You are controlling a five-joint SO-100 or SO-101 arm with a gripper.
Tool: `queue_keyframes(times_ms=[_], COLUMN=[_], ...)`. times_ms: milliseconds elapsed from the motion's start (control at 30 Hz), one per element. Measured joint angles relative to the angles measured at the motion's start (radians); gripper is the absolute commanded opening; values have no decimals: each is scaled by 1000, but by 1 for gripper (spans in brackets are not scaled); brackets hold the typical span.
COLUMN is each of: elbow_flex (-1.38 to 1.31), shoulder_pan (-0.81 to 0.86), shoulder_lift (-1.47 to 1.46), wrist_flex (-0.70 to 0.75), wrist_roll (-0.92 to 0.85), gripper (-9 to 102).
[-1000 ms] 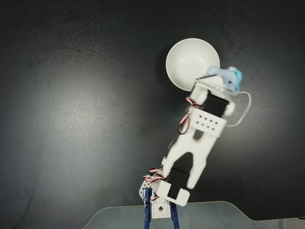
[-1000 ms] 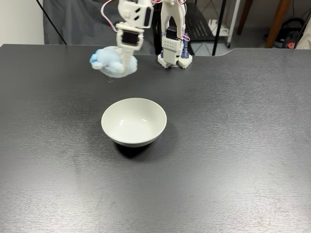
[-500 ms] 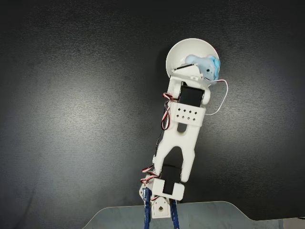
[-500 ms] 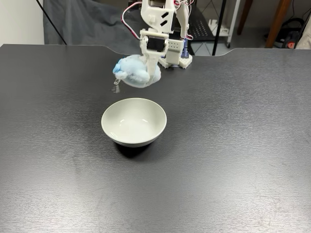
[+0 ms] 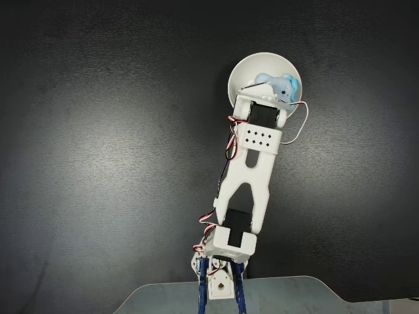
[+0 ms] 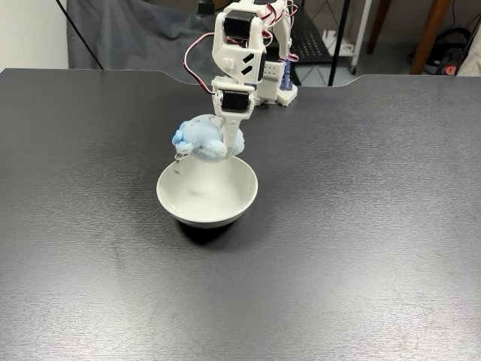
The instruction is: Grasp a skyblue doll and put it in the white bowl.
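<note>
The doll hangs in the gripper just above the far rim of the bowl, clear of the bowl's inside floor. The fingers are clenched on the plush from its right side in the front fixed view, and the fluffy body bulges out to the left of them. A small tag or loop dangles from the doll's lower left edge, down near the bowl's rim; whether it touches the rim I cannot tell.

In the top fixed view the doll lies within the outline of the bowl, over its lower right part, and the gripper and wrist cover part of the bowl's near rim. The white arm stretches from its base at the bottom edge up to the bowl, with red, black and white wires looping beside the joints and one white wire arcing out to the right of the wrist.

The table is black and matte, and the bowl casts a dark shadow just in front of itself. A grey area shows behind the base, beyond the table's curved edge. Beyond the table, in the front fixed view, stand a dark cloth backdrop, a black stand and wooden furniture legs.
</note>
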Motion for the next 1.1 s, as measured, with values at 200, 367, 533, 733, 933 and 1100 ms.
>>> queue_keyframes(times_ms=[200,367,533,733,933,1100], elbow_flex=[0,0,0,0,-26,-60], shoulder_pan=[0,0,0,0,3,18], shoulder_lift=[0,0,0,0,17,258], wrist_flex=[-3,-3,-3,-3,-3,-3], wrist_roll=[0,0,-6,-6,-6,77], gripper=[29,54,63,62,62,61])
